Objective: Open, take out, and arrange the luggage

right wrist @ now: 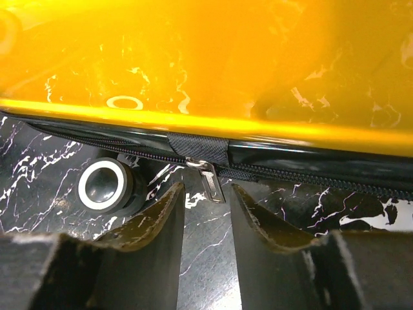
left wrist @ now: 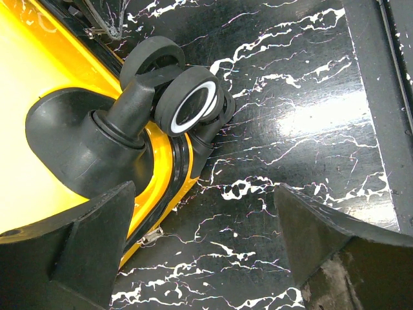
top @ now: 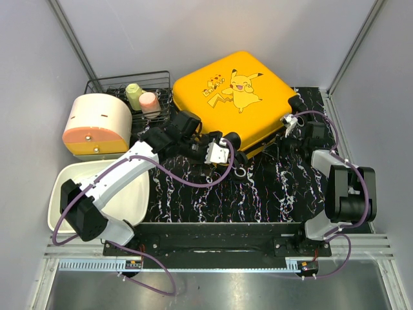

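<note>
**Right gripper (right wrist: 208, 194) brackets the zipper pull (right wrist: 210, 182)**

Right gripper sits at the lower centre of its wrist view. Its jaws are partly apart and the metal zipper pull hangs in the gap, not clamped. Left gripper (left wrist: 203, 194) stands wide open at the bottom of its view and holds nothing, with a black caster wheel (left wrist: 190, 106) just beyond it. The luggage (top: 239, 97) lies zipped shut, print up, in the upper middle of the top view, on the black marbled mat (top: 277, 187).
</note>
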Controlling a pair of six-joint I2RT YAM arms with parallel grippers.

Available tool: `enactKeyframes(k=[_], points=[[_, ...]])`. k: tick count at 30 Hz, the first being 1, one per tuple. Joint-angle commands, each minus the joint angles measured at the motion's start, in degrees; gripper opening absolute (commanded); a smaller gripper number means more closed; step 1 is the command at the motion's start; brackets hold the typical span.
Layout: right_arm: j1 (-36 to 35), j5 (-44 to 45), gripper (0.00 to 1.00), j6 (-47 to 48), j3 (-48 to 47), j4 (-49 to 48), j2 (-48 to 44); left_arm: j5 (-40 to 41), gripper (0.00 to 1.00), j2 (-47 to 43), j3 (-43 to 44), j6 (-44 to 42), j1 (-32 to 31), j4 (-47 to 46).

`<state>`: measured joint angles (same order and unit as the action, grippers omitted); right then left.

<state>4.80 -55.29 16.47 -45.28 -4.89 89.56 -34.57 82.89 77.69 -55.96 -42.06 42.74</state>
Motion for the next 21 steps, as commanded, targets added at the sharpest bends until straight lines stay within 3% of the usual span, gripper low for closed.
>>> enactKeyframes(k=[1,5,7,13,21], points=[[-0.4,-3.07,0.38,2.6,-2.27,-1.18,-0.35,-1.64,0.93,0.16,2.99,-0.99,-0.21,-2.05],[-0.4,-2.9,0.19,2.16,-1.92,-1.27,-1.57,-1.47,0.92,0.51,3.61,-0.55,-0.12,-2.05],[-0.4,-1.93,0.01,1.99,-1.57,-1.18,-2.19,-1.38,0.91,0.78,4.57,-1.59,-0.3,-1.61],[-0.4,4.57,0.0,1.99,0.62,-1.7,-6.58,5.21,0.89,3.85,8.7,-14.68,-4.51,4.89],[-1.28,8.96,0.0,-0.9,4.32,-11.35,-7.21,5.47,0.87,9.04,14.5,-13.12,-5.92,5.25]])
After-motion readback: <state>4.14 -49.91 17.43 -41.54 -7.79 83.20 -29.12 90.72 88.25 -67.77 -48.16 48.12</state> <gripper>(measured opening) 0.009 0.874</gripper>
